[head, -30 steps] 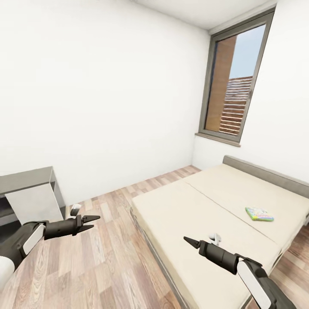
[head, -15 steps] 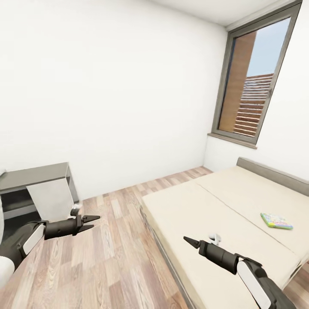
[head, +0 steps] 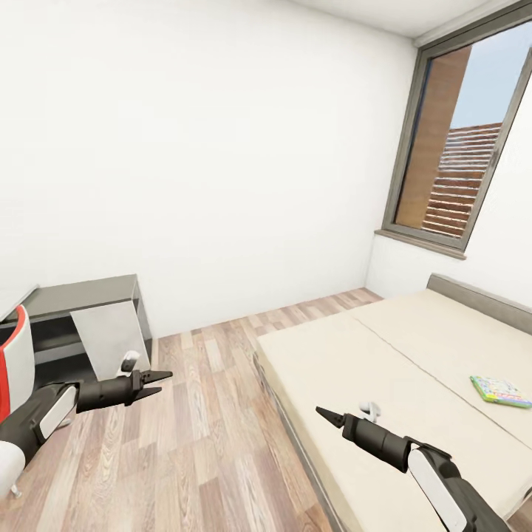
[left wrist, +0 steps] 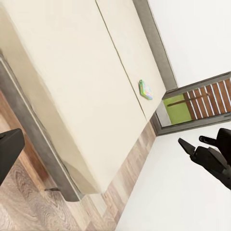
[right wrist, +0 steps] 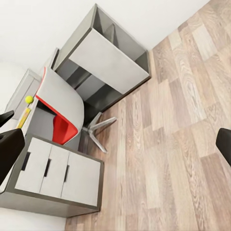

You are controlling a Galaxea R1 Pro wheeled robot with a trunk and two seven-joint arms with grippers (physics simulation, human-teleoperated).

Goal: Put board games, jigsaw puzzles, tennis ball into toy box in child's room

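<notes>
One board game (head: 501, 390), a flat green-bordered box, lies on the beige bed (head: 384, 369) near its far right side; the left wrist view also catches the board game (left wrist: 146, 90). My left gripper (head: 161, 382) hangs open over the wood floor, left of the bed. My right gripper (head: 322, 414) is open above the bed's near part and holds nothing. In the right wrist view the tennis ball (right wrist: 29, 99) rests on the table (right wrist: 57, 175) with white drawer fronts. The toy box and jigsaw puzzles are out of view.
A dark-grey cabinet unit (head: 89, 314) stands against the white wall at the left. A red-and-white chair (head: 16, 358) shows at the left edge, and the chair (right wrist: 62, 113) stands by the table. A tall dark-framed window (head: 465, 148) is beyond the bed.
The camera has swung left: bed, game and window slid right in the picture, and the chair came into view at the left. Both arms keep their pose.
</notes>
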